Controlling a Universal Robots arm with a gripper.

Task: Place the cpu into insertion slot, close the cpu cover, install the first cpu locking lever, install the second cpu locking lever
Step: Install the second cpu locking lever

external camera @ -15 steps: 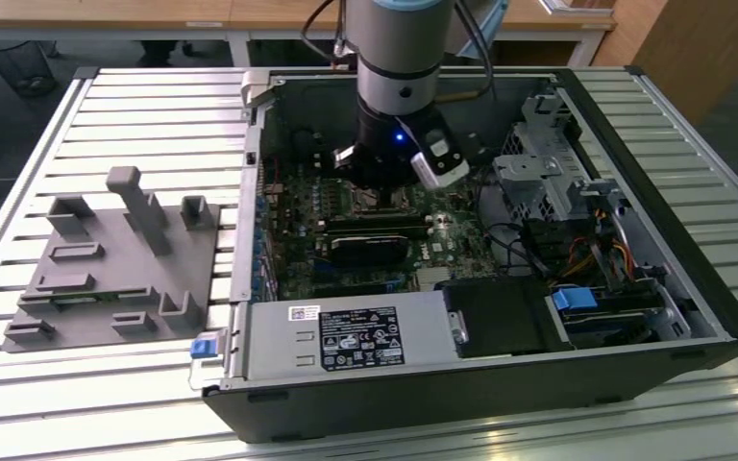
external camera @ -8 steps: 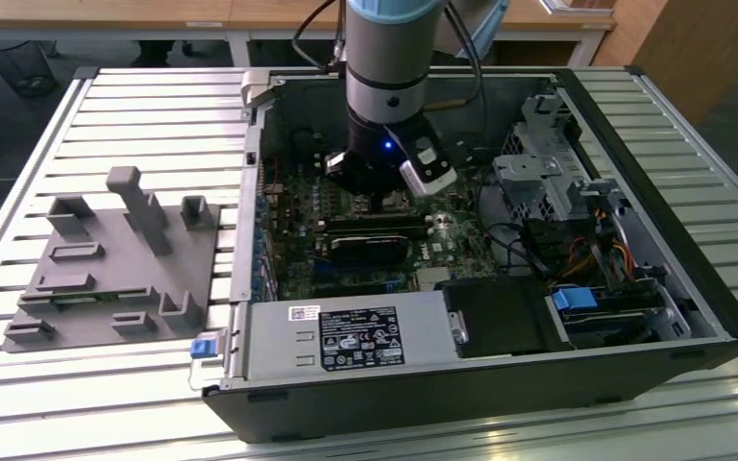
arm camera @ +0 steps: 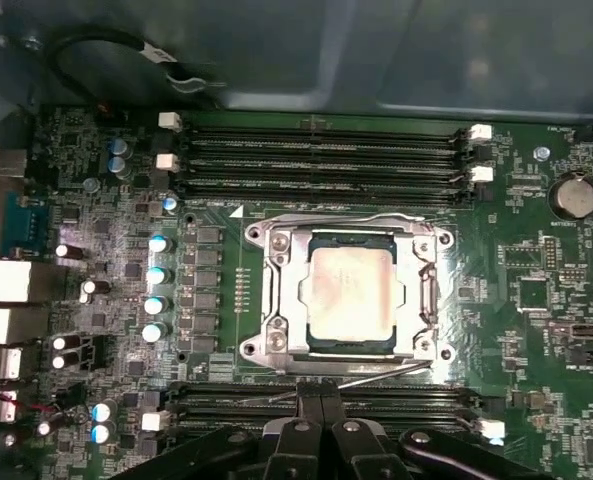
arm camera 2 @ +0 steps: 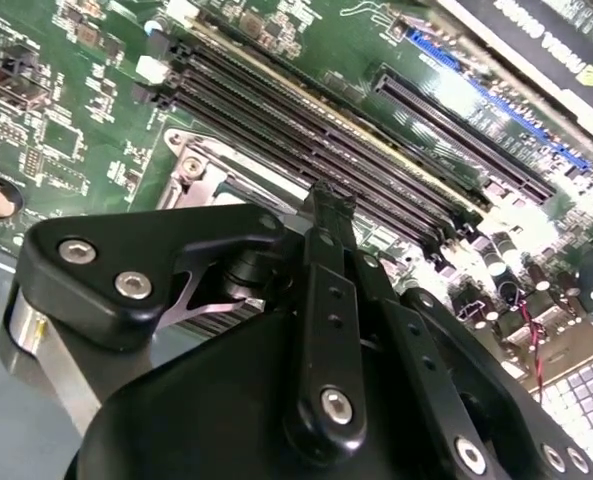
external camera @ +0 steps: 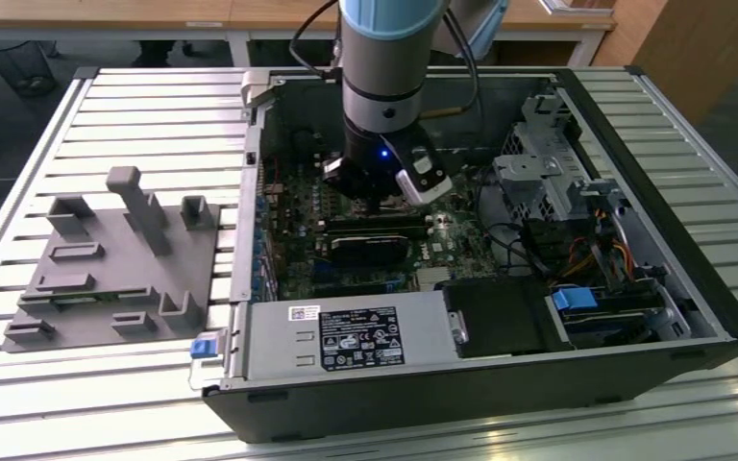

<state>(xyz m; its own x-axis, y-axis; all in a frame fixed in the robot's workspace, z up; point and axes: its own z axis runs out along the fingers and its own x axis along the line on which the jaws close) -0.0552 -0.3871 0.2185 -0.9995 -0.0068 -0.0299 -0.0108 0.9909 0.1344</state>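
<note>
Hanging over the open computer case (external camera: 676, 288), the robot arm (external camera: 388, 67) reaches down to the green circuit board (external camera: 343, 221), with its gripper (external camera: 388, 197) low among the parts.

- Gripper: in the first wrist view the black fingers (arm camera: 321, 410) come to a narrow tip just beside the near edge of the socket, pressed together with nothing between them. In the second wrist view the same fingers (arm camera 2: 331, 215) meet in one point just above the board.
- Cpu (arm camera: 351, 295): silvery-beige square chip, lying flat inside the insertion slot (arm camera: 346, 350).
- Cpu cover (arm camera: 281, 290): silvery metal frame, lying down flat around the chip, which shows through its window.
- Locking lever (arm camera: 361, 375): thin wire rod, running along the socket edge nearest the fingertips, slightly askew. Whether it is latched cannot be told.
- Memory slots (arm camera: 316, 155): long black rows on the far side of the socket; more rows (arm camera: 236, 400) on the near side, beside the fingers.
- Grey holder tray (external camera: 112, 264): on the slatted table (external camera: 87, 384), at the exterior view's left, close beside the case.
</note>
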